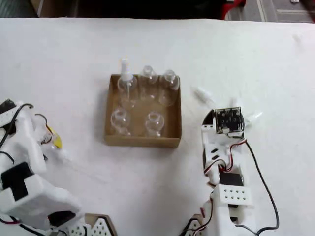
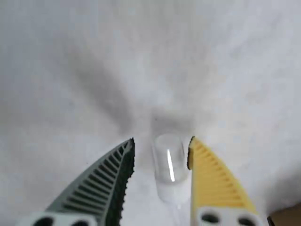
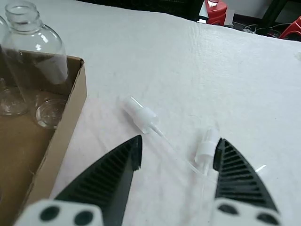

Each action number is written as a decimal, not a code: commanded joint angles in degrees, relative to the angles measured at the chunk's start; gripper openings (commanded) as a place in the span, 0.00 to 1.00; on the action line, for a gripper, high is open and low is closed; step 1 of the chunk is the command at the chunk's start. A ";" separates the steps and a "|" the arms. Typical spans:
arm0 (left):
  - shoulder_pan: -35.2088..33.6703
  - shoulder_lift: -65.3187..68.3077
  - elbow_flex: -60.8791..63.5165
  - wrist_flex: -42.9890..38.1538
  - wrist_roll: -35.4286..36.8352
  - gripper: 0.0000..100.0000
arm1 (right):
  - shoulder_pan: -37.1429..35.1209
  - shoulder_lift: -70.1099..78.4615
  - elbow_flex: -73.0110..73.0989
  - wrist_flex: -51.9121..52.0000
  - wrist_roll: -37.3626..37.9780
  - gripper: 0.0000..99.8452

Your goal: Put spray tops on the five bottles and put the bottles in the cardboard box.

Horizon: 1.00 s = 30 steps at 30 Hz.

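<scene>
While left gripper [image 2: 162, 140] gapes around a clear cap [image 2: 169, 165], right gripper [image 3: 179, 140] — also released — has a spray top [image 3: 205, 149] just inside one finger.

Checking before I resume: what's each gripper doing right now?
Left gripper: open, straddling a small clear cap, not clamped.
Right gripper: open, empty, over loose spray tops.

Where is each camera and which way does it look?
High view: above the table, looking down on the cardboard box of bottles; left arm and right arm show.
Left wrist view: on the left arm, facing down at a clear cap within the open left gripper.
Right wrist view: on the right arm, facing spray tops beyond the right gripper.
Shared: high and right wrist views both show box and spray tops.
</scene>
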 commanded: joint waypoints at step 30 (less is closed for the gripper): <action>1.71 3.82 -5.10 -4.57 4.04 0.02 | -0.40 -0.31 -0.26 -1.01 0.53 0.23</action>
